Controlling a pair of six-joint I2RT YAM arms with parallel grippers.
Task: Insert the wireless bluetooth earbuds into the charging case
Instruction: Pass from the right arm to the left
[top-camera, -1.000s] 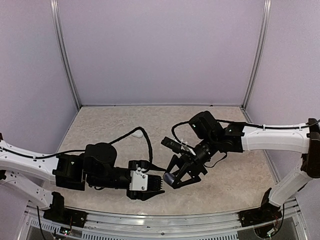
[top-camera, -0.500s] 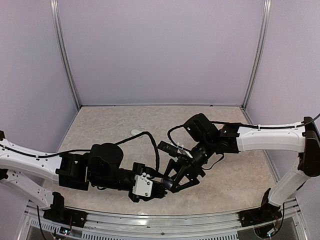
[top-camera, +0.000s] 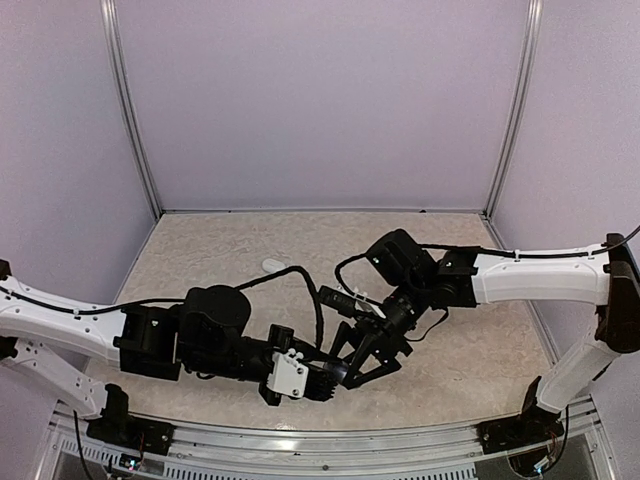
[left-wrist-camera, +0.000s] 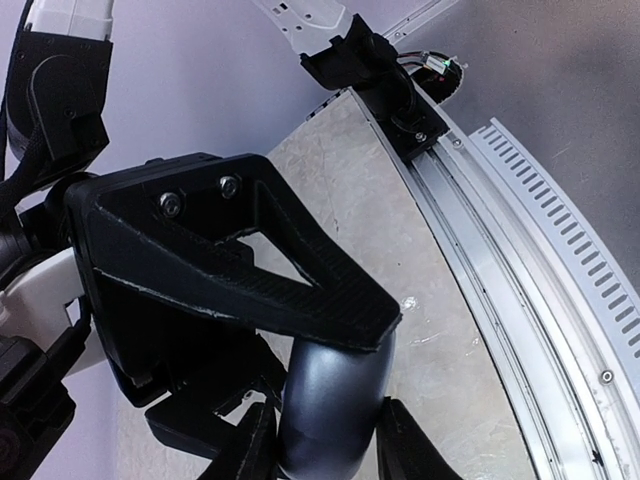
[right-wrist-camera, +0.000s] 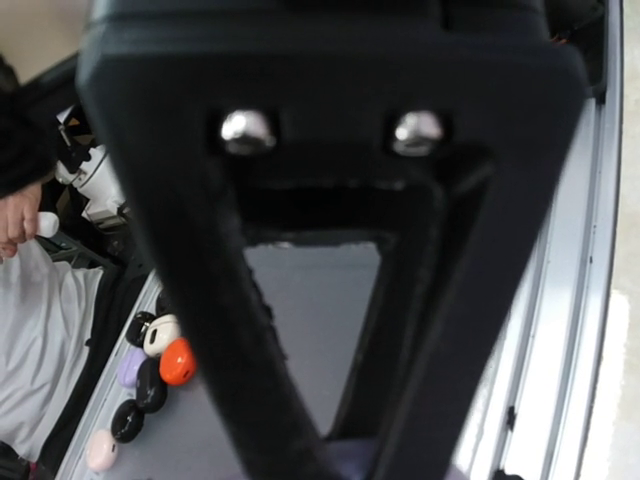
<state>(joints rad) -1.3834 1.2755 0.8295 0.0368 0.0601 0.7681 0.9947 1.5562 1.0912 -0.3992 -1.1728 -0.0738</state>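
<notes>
While right tool (top-camera: 355, 374) holds the case (left-wrist-camera: 330, 395), left tool (left-wrist-camera: 325, 450) flanks it.

White shells cover the left arm (top-camera: 50, 325) and right arm (top-camera: 545, 275); joints and wrists are black; thin black cables (top-camera: 312, 295) loop by each wrist; black triangular fingers (left-wrist-camera: 150, 260) have a cutout; two silver screws (right-wrist-camera: 248, 130) sit at twelve o'clock.

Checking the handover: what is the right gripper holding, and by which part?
The right gripper clamps a dark purple-grey rounded charging case across one end; the left gripper flanks its other end, contact unclear.
</notes>
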